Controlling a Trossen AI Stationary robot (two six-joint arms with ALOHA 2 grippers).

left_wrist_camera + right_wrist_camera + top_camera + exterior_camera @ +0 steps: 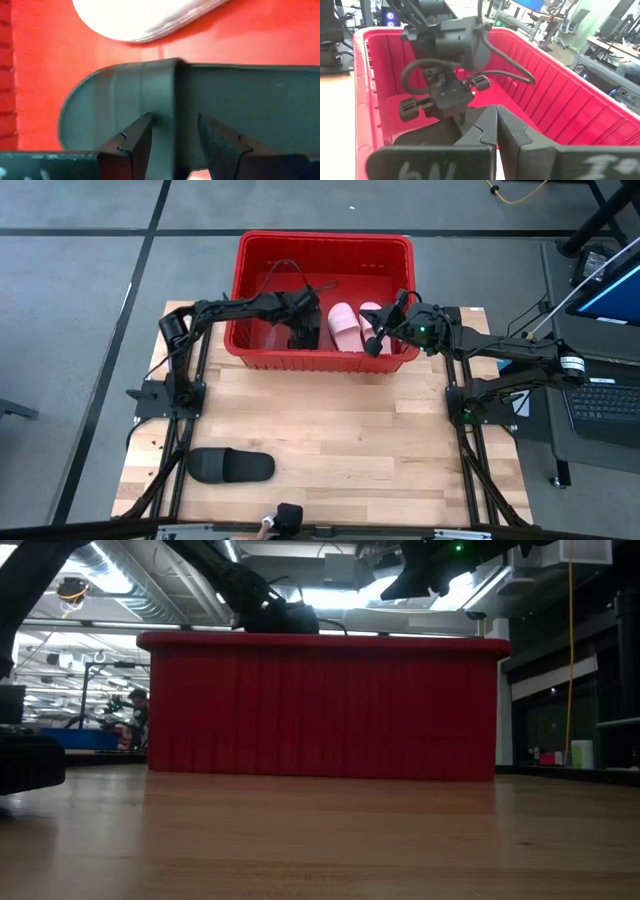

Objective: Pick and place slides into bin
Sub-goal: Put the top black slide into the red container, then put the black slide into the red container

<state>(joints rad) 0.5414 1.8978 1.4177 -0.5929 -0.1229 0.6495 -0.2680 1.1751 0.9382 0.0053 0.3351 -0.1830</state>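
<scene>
Inside bin (pixel 263 248), black slide (pixel 210 105) between open fingers

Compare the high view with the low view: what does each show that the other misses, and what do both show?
Only the high view shows inside the bin: two pink slides, with the left gripper lowered beside them. Only the low view shows the room behind the table. Both show the bin, the right gripper over it and the black slide left on the table.
</scene>
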